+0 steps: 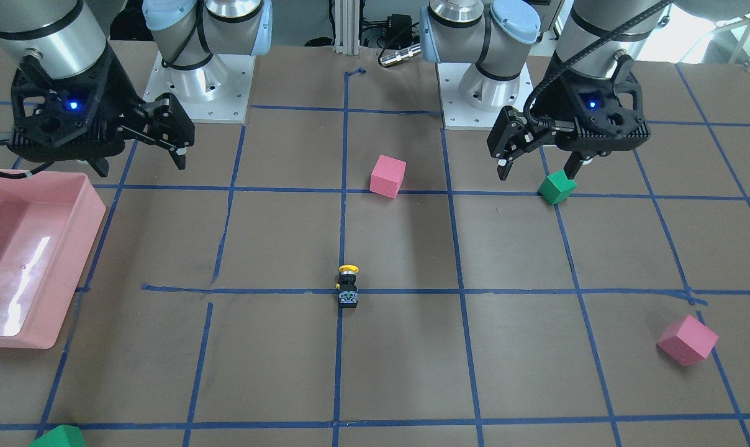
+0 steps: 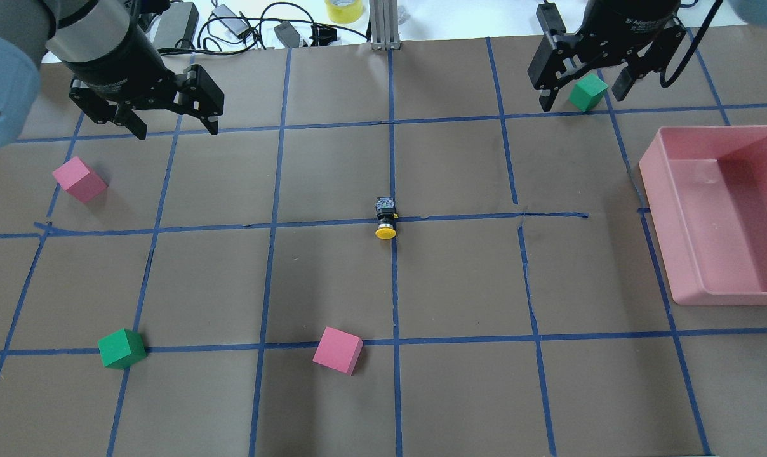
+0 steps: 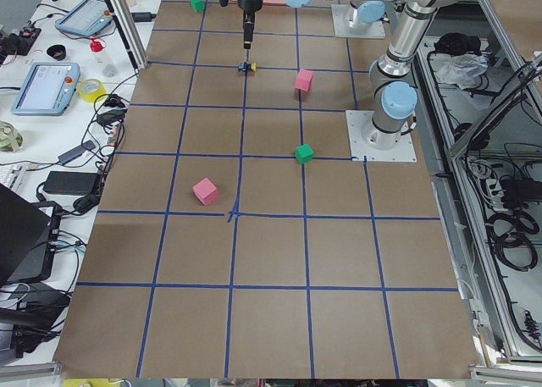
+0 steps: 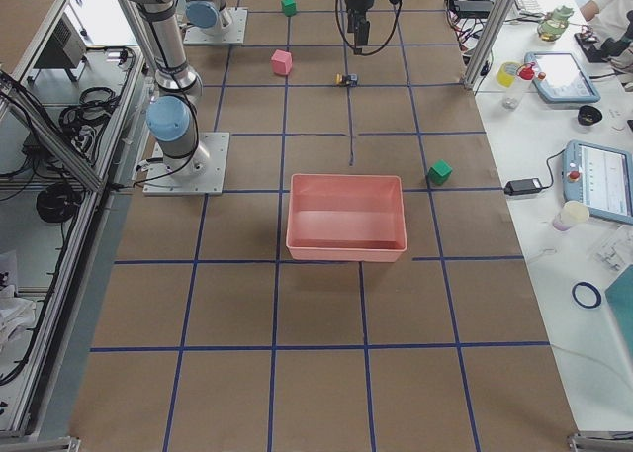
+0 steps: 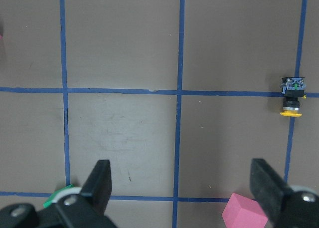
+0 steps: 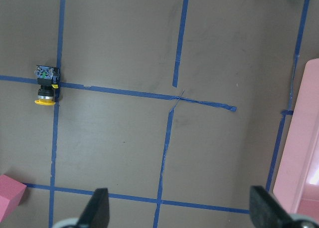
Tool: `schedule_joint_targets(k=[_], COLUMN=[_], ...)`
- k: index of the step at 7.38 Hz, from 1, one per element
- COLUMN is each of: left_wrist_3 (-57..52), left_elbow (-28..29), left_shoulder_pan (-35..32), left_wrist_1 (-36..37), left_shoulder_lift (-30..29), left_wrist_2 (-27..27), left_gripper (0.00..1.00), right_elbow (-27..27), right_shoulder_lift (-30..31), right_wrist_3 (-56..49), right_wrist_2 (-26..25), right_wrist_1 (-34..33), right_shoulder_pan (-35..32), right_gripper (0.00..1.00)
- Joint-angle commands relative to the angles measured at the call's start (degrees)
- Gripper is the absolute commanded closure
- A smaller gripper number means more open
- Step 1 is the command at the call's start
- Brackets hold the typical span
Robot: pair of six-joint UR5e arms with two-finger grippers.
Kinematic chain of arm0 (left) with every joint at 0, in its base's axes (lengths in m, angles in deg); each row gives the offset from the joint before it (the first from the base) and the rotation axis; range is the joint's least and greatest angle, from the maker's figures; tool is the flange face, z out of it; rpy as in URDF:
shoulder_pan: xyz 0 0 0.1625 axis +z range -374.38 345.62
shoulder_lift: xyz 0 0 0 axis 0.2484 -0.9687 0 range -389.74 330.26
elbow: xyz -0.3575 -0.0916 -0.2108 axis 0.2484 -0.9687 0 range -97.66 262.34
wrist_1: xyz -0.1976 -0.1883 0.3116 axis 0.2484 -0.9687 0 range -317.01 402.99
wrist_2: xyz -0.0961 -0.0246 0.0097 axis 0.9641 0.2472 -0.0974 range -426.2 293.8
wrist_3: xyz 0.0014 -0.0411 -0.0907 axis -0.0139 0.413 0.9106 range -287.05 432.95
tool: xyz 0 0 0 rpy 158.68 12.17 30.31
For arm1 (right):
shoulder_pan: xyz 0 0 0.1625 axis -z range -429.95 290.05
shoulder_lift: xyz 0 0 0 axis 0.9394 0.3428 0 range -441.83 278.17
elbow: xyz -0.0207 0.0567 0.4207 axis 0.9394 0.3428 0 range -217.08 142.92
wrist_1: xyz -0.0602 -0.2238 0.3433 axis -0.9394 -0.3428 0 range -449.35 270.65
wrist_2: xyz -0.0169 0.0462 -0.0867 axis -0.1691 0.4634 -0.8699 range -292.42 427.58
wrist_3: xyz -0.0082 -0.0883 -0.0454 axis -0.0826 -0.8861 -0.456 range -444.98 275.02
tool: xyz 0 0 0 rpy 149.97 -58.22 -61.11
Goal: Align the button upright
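left gripper (image 2: 176, 127) hangs wide and empty; you should straddle the sideways button (image 2: 386, 219), pinching its body, then tip it upright.

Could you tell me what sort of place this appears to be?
Likely a robotics lab: a brown paper-covered table gridded with blue tape, and a blue-grey handheld teach pendant on the white side bench.

- I'm driving a robotics lab cell: two UR5e arms (image 1: 480, 37) bolted on metal base plates (image 1: 232, 102) to one table (image 2: 453, 393).
- Its brown cover carries a blue tape grid (image 2: 394, 285).
- Side benches hold teach pendants (image 3: 47, 88), a power brick (image 3: 63, 182) and cables (image 3: 508, 226).
- Aluminium frame posts (image 3: 124, 23) stand at the table's edge.
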Motion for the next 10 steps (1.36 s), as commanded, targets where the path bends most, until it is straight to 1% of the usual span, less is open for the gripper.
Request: schedule_joint_targets(k=[1,5,7,9,10], left_wrist_3=[0.0,0.0,0.0,-0.1,-0.5], left_elbow=[0.1,0.2,0.3,0.1,0.9], left_shoulder_pan=[0.0,0.0,-0.1,0.0,-0.3], left_wrist_1=[0.0,-0.5,-1.1,-2.0,-2.4], left_shoulder_lift=[0.0,0.0,0.4,0.5,0.6], left_wrist_2=[0.0,-0.1,0.2,0.3,-0.8], left_gripper=[0.00,0.00,0.00,0.00,0.00], right_elbow=[-0.5,0.2,0.3,0.5,0.7], right_shoulder_lift=[-0.6,-0.1,-0.6,-0.6,-0.6], right_wrist_3=[0.2,0.7,2.4,2.5,3.9], right_wrist_2=[-0.6,-0.1,-0.5,-0.5,-0.3], right_wrist_1=[-0.1,-0.7,-1.0,-1.2,-1.8], right_shoulder_pan=[-0.1,-0.6,-3.0,-3.0,-2.9], right_gripper=[0.00,0.00,0.00,0.00,0.00])
